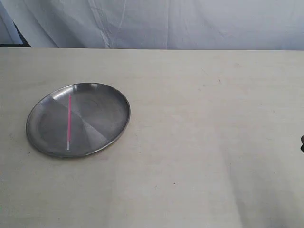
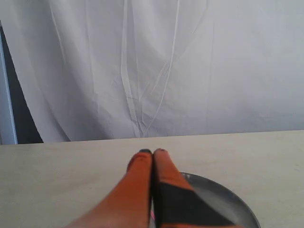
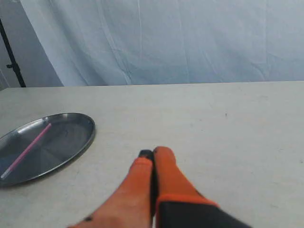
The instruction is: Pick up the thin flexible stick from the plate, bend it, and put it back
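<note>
The plate (image 1: 102,118) is a round silver-grey metal dish lying on the left half of the table. Across it lies the thin flexible stick (image 1: 69,120), bright pink with a whitish near end. The right wrist view shows the plate (image 3: 71,137) and the stick (image 3: 27,150) as well, well off to the side of my right gripper (image 3: 152,152), which is shut on nothing above bare table. My left gripper (image 2: 152,152) is shut too, its orange fingers held level, high and short of the plate (image 2: 223,197). Neither gripper shows in the exterior view.
A pale wooden table (image 1: 204,142) spreads wide to the right of the plate. A white cloth backdrop (image 1: 156,21) hangs behind its far edge. A small dark part (image 1: 302,142) pokes in at the right border.
</note>
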Motion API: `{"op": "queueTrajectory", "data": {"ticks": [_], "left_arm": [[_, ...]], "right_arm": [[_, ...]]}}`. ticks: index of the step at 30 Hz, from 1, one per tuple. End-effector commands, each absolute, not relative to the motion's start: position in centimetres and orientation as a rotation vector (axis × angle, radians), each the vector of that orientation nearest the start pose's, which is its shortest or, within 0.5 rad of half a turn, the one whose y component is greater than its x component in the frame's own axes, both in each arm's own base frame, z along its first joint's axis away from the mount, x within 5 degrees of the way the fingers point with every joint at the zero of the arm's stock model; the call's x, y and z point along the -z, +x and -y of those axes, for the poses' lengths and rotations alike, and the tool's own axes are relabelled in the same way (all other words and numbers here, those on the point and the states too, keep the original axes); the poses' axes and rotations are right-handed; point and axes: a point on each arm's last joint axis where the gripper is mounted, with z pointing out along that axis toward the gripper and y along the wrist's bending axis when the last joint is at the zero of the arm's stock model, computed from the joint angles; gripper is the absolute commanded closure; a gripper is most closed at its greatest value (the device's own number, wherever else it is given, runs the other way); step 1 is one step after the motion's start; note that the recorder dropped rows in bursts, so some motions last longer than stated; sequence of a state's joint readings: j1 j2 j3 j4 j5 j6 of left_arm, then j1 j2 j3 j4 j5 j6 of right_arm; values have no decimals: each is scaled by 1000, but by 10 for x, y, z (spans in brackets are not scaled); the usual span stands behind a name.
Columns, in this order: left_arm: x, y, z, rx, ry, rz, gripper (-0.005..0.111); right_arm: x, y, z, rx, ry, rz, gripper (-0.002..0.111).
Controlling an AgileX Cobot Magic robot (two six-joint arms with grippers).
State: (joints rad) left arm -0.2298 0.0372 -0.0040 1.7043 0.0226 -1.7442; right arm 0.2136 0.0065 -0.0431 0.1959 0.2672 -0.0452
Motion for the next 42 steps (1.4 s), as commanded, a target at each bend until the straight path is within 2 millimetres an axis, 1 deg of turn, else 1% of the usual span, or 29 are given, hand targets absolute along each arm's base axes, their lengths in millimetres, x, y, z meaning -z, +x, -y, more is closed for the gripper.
{"op": "queueTrajectory", "data": {"ticks": [1, 4, 6, 9, 11, 15, 16, 20, 21, 23, 24, 26, 28, 30, 31, 33, 34, 36, 37, 38, 39, 40, 42], "left_arm": [[-212, 58, 11, 197, 125, -1514, 107], [-212, 58, 11, 197, 125, -1514, 107], [-212, 58, 11, 197, 125, -1514, 107], [-212, 58, 11, 183, 138, -1512, 107], [-212, 58, 11, 183, 138, -1512, 107], [-212, 58, 11, 183, 138, -1512, 107], [-212, 58, 11, 183, 138, -1512, 107], [-212, 58, 11, 183, 138, -1512, 107], [-212, 58, 11, 183, 138, -1512, 107], [-212, 58, 11, 183, 138, -1512, 107], [-212, 58, 11, 183, 138, -1512, 107], [-212, 58, 11, 183, 138, -1512, 107], [-212, 58, 11, 183, 138, -1512, 107], [-212, 58, 11, 183, 138, -1512, 107], [-212, 58, 11, 183, 138, -1512, 107], [-212, 58, 11, 183, 138, -1512, 107], [-212, 58, 11, 179, 142, -1511, 107], [-212, 58, 11, 179, 142, -1511, 107], [-212, 58, 11, 179, 142, -1511, 107], [-212, 58, 11, 179, 142, -1511, 107], [-212, 58, 11, 179, 142, -1511, 107], [-212, 58, 11, 179, 142, -1511, 107], [-212, 58, 11, 179, 142, -1511, 107]], "right_arm": [[-204, 52, -16, -303, -97, -1703, 109], [-207, 52, -15, -308, -86, -1670, 109], [-212, 52, -15, -365, -29, -1614, 109], [-222, 53, -14, -493, 108, -1515, 109], [-232, 52, -8, -542, 204, -1397, 109], [-259, 46, 10, -688, 481, -1102, 109], [-265, 44, 13, -702, 512, -1043, 109], [-296, 30, 22, -653, 499, -861, 109], [-308, 24, 26, -593, 475, -783, 109], [-326, 20, 30, -480, 447, -699, 109], [-341, 18, 31, -410, 420, -646, 109], [-362, 18, 29, -332, 370, -597, 109], [-385, 24, 24, -242, 291, -593, 109], [-404, 37, 19, -156, 231, -623, 109], [-411, 44, 17, -152, 227, -636, 109], [-427, 64, 11, -214, 221, -696, 109], [-432, 74, 7, -255, 220, -731, 109], [-439, 105, -3, -396, 236, -841, 109], [-438, 124, -10, -448, 232, -912, 109], [-438, 144, -20, -484, 189, -1011, 109], [-434, 164, -32, -477, 107, -1148, 109], [-433, 181, -44, -459, 19, -1246, 109], [-416, 225, -72, -432, -92, -1505, 109]]}}
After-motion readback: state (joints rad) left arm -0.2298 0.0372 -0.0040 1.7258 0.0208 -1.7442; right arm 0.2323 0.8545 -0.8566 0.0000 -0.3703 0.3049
